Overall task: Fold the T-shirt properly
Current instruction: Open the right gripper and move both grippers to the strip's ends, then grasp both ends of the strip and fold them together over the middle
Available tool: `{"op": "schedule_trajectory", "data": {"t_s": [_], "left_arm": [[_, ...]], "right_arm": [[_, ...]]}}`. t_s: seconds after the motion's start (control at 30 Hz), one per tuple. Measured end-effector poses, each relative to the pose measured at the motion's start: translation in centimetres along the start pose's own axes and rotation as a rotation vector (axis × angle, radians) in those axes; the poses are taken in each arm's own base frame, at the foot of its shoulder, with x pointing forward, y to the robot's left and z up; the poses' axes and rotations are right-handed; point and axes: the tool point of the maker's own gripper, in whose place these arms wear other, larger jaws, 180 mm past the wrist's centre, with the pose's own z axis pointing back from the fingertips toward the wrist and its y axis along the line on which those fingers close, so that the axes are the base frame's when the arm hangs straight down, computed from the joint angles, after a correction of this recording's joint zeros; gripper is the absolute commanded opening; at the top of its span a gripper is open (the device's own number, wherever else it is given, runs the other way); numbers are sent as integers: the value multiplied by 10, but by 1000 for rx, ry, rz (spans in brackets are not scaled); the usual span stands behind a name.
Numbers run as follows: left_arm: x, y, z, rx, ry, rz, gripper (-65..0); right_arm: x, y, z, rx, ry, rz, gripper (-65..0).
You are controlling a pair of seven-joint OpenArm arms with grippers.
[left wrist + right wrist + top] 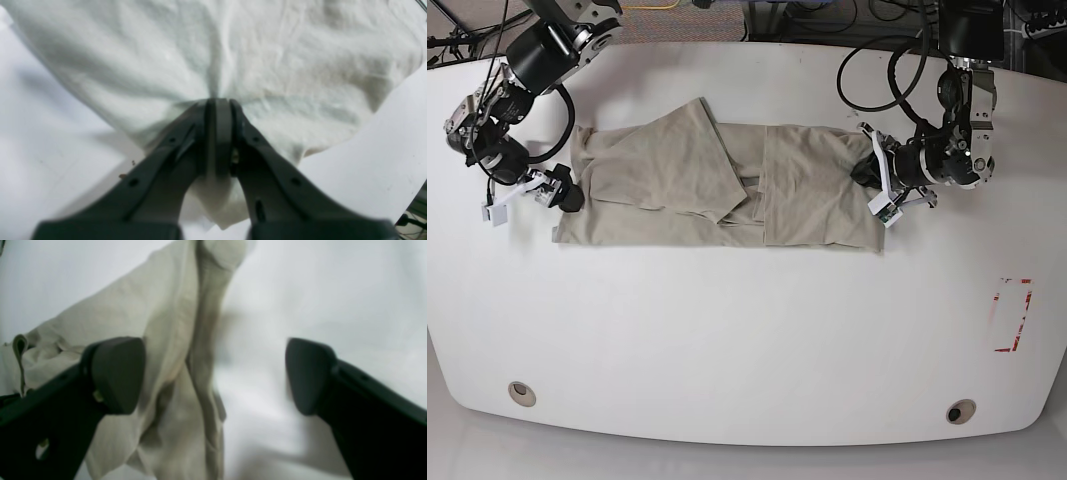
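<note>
The beige T-shirt (717,180) lies spread sideways on the white table (747,340), with flaps folded over its middle. My left gripper (868,172) sits at the shirt's right edge in the base view. In the left wrist view this gripper (218,101) is shut, pinching a tuck of the T-shirt (267,60). My right gripper (568,197) is at the shirt's left edge. Its jaws (215,373) stand wide open, with a bunched fold of the T-shirt (166,323) lying between the fingers, closer to the left one (116,373).
A red rectangular mark (1013,316) is on the table at the right. Two round holes (522,393) (960,411) sit near the front edge. Black cables (877,70) loop over the back right of the table.
</note>
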Motion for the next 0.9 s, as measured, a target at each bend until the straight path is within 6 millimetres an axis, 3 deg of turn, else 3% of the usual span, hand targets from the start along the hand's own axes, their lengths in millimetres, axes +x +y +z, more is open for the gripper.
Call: {"op": "schedule_trajectory", "data": {"t_s": [0.33,0.5,0.67,0.9], "left_arm": [[-1,0,0,2,4,-1,-628],[0,0,0,2,3,-1,-628],[0,0,0,2,4,-1,-628],[1,-2,-2,4,5,-1,-628]], "right_arm": [[-13,24,-15,54,4,30,-2],[-23,56,-29,105,23,77,-106],[-33,76,-37,130,68,125,-263],[-38,64,-33,87,89,123,-647]]}}
